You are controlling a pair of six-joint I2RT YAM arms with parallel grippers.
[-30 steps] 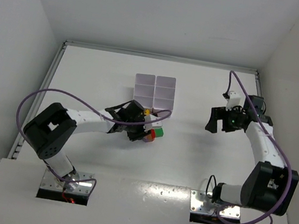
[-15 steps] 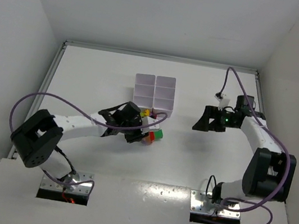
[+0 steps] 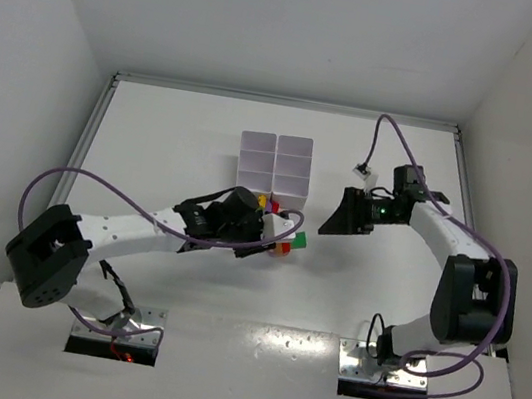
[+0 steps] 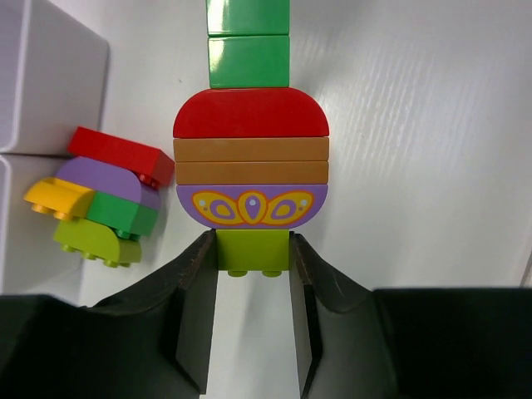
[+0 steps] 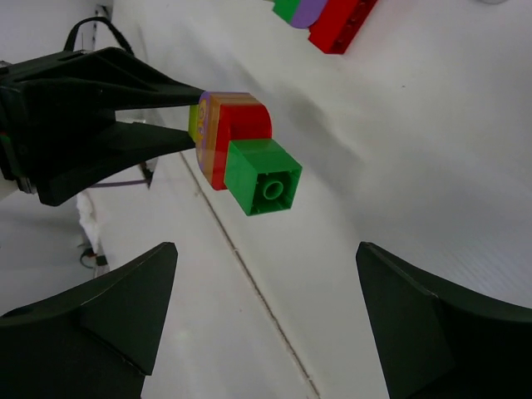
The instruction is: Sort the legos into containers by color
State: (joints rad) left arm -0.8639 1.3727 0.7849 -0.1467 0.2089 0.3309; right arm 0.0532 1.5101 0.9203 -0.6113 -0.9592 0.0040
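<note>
My left gripper is shut on the lime brick at the near end of a lego stack. Beyond the lime brick the stack runs purple, orange, red, then green. My right gripper stands open, facing the stack's green end from a short way off and not touching it. A second clump of legos in red, purple, yellow and green lies against the white containers.
The containers' wall stands just behind the loose clump. Purple cables loop from both arms, one over the left arm. White walls enclose the table on three sides.
My left arm has lifted the stack a little. The right arm has swung left toward the stack, and its jaws have narrowed a little.
</note>
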